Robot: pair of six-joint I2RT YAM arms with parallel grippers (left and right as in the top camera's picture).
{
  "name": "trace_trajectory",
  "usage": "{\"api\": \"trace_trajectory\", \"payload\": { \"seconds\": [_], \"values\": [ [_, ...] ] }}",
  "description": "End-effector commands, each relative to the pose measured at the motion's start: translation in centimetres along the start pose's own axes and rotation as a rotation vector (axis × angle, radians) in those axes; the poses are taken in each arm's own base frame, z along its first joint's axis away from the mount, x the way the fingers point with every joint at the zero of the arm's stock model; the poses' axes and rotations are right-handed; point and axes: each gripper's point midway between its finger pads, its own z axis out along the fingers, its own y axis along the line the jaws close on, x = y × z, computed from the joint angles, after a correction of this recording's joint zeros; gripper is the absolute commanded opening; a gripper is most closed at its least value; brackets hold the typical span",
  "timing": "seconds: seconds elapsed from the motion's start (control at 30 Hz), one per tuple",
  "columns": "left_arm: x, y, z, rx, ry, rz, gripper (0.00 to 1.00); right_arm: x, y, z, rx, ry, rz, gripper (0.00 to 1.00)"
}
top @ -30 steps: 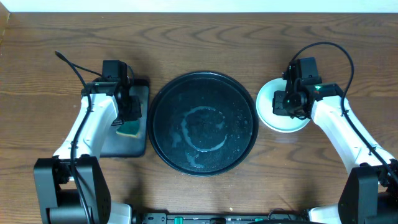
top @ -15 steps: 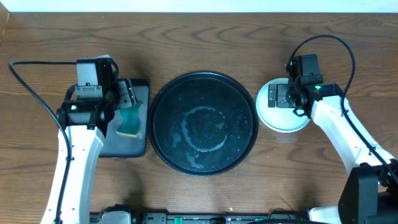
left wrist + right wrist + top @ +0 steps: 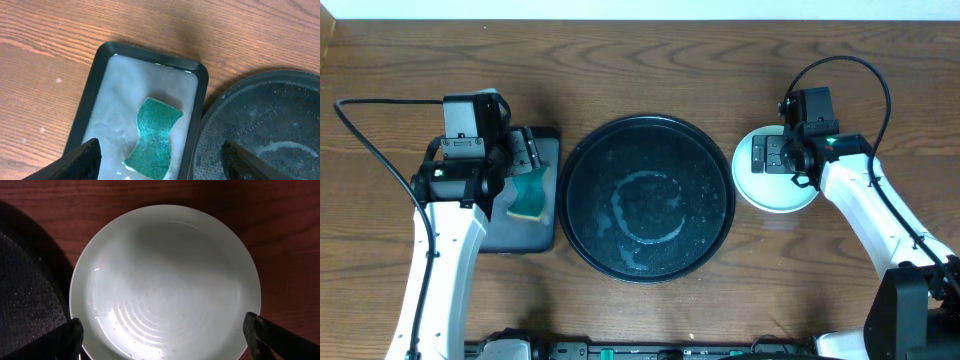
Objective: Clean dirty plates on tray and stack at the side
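Note:
The round black tray (image 3: 650, 150) sits mid-table with only streaks of water in it; no plate lies on it. A pale plate (image 3: 778, 190) rests on the wood just right of the tray; whether others lie beneath it I cannot tell. My right gripper (image 3: 769, 155) hovers over it, open, the plate (image 3: 165, 280) wet and bare between the fingers (image 3: 65, 340). My left gripper (image 3: 525, 152) is open above a green sponge (image 3: 528, 196), which lies loose on a smooth grey tray bottom.
The sponge lies in a small black rectangular tray (image 3: 515, 235) left of the round tray, its rim (image 3: 150, 52) nearly touching the round tray's edge (image 3: 280, 110). Bare wood surrounds both. The round tray's rim (image 3: 25, 280) lies close beside the plate.
Both grippers opened. The left one let go of the sponge and lifted up and left. The right one stayed at about the same height over the plate. Nothing has moved in the last half second.

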Motion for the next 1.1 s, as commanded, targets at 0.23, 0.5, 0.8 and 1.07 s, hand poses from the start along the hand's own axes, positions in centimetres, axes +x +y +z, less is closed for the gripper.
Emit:
{"api": "trace_trajectory", "payload": {
  "seconds": [0.23,0.5,0.8,1.07],
  "values": [
    [-0.5,0.1,-0.2,-0.001,-0.011,-0.005,0.77,-0.2,0.2,-0.1,0.01,-0.007,-0.029,0.99],
    [-0.5,0.1,-0.2,-0.001,-0.011,-0.005,0.78,0.0,0.2,0.2,0.013,0.003,-0.03,0.99],
    [-0.5,0.1,-0.2,-0.001,-0.011,-0.005,0.78,-3.0,-0.1,-7.1,-0.024,-0.212,-0.003,0.99],
    [-0.5,0.1,-0.2,-0.001,-0.011,-0.005,0.77,-4.7,-1.0,-17.5,-0.073,-0.503,0.033,0.99]
  ]
}}
